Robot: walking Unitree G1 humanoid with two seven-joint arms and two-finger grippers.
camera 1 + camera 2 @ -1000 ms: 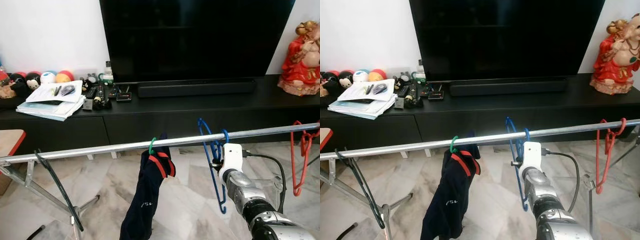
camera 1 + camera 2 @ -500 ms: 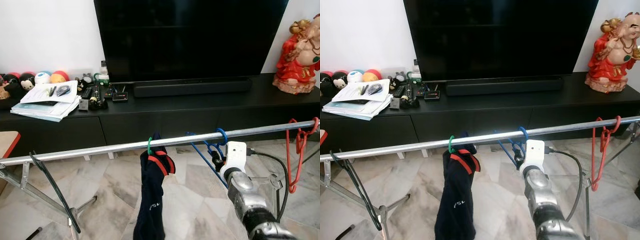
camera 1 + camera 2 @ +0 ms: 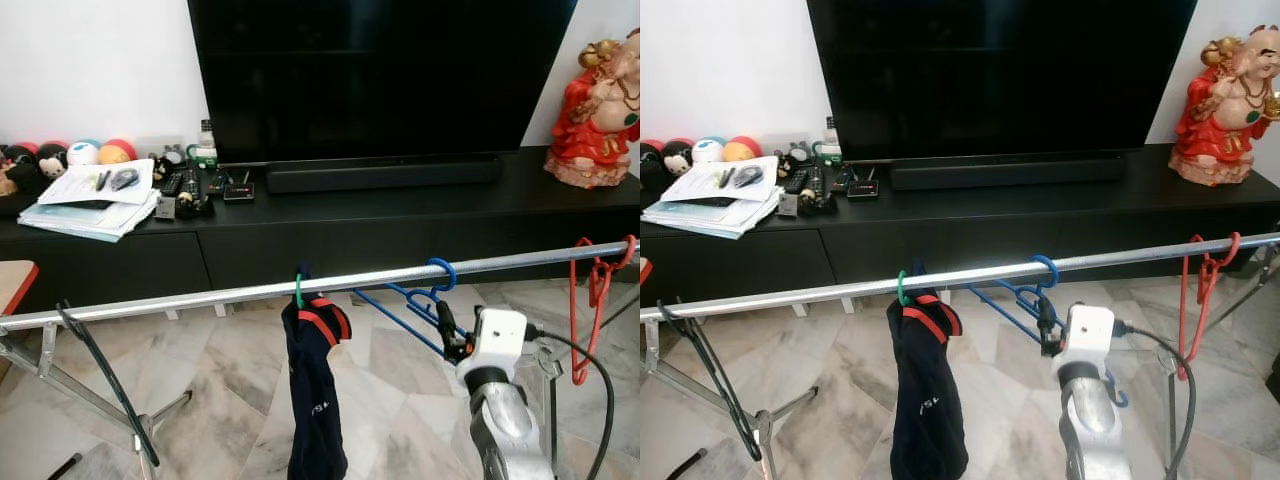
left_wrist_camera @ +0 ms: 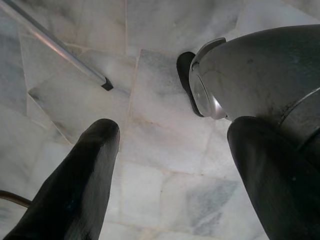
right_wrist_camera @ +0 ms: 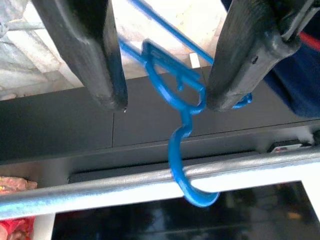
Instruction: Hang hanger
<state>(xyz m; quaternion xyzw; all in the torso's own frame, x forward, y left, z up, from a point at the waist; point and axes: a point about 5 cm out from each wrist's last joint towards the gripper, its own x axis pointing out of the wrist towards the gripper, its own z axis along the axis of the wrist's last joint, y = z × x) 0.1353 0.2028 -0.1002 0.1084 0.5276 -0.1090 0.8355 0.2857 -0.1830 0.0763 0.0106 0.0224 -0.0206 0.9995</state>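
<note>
Right wrist view: blue hanger (image 5: 182, 107) hooked on rail (image 5: 150, 182), w/ neck btwn right gripper (image 5: 165, 102) fingers, apart.

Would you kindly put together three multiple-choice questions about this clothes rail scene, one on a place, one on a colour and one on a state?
1. Where does the hook of the blue hanger sit?
A. On the floor
B. Over the metal rail
C. On the TV cabinet

2. What colour is the hanger at the rail's right end?
A. Red
B. Yellow
C. White

3. How are the fingers of the right gripper?
A. Shut flat together
B. Spread apart beside the blue hanger's neck
C. Clamped on the dark garment

Answers:
1. B, the right wrist view shows the blue hook curled over the rail.
2. A, it hangs red near the statue's side of the rail.
3. B, the right wrist view shows both fingers apart with the hanger's neck in the gap.
</note>
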